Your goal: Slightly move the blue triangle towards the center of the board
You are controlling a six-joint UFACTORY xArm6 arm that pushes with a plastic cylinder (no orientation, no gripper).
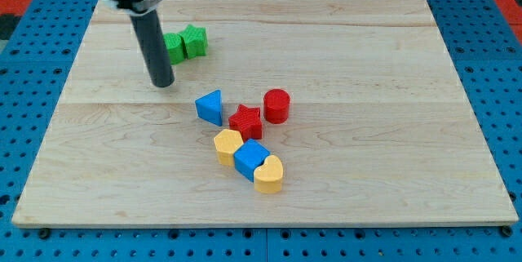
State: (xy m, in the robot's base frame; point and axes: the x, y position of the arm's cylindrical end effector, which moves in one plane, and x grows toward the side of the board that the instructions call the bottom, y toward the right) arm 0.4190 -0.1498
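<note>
Nearest the view's bottom: a yellow heart-like block (268,174), touching a blue block (250,159), touching a second yellow block (228,145), all three in a diagonal row on the wooden surface (391,172). Just beyond: red star (245,121), its left point very near or touching the blue triangle (210,107), and a red cylinder (276,105) just to the star's right. Blue triangle somewhat left of the board's middle, so only a short nudge toward the view's right seems called for. Farther back, to the triangle's upper left and apart from it: my tip (164,83), resting on the surface, not yet in contact. No pincer on this rig, only the rod, so no open or closed state to tell. Probably best: bring my tip round to the triangle's left face, press centrally, keep the stroke brief to avoid spinning the block. In the way: red star directly on the rightward path, likely to be shoved along; yellow block just below, at risk from a downward slip. Farthest: two green blocks (186,44) touching each other near the view's top, partly behind the rod, out of the path.
</note>
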